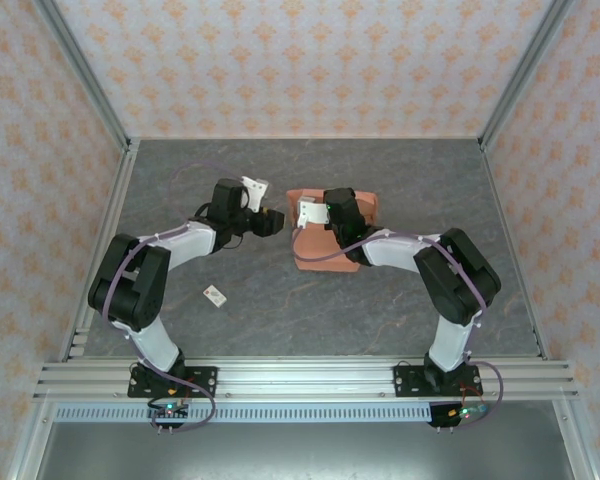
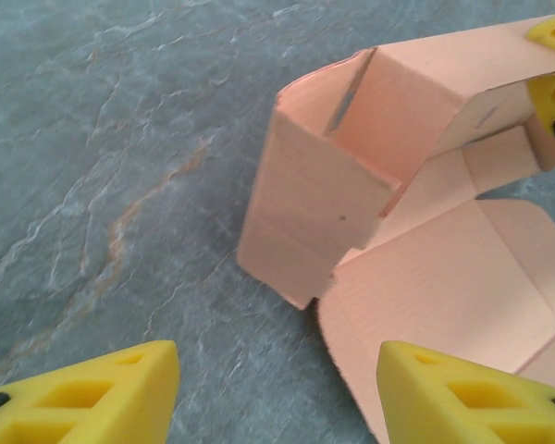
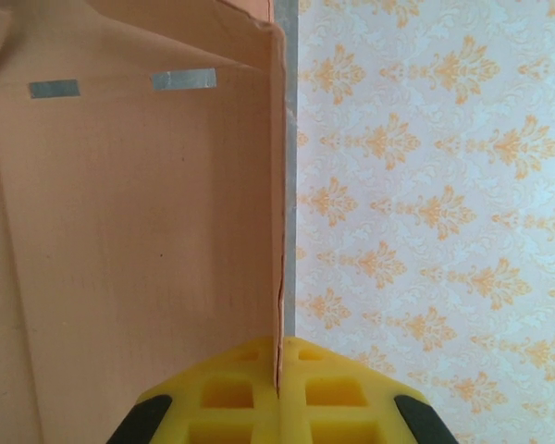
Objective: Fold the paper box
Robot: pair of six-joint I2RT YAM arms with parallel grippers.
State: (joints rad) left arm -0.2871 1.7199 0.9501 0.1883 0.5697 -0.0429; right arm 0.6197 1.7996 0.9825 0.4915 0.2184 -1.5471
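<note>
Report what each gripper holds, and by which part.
The right gripper pinches the paper box by the thin edge of one raised wall panel. The left gripper stands open before the box, holding nothing.

- No text, brand, number or sign can be read anywhere
- The paper box shows plain salmon-orange faces
- The small white tag is too small to read

Salmon-orange paper box; grey marbled table with rusty veins; pale walls patterned with orange floral motifs; yellow fingers; black-and-white arms
</note>
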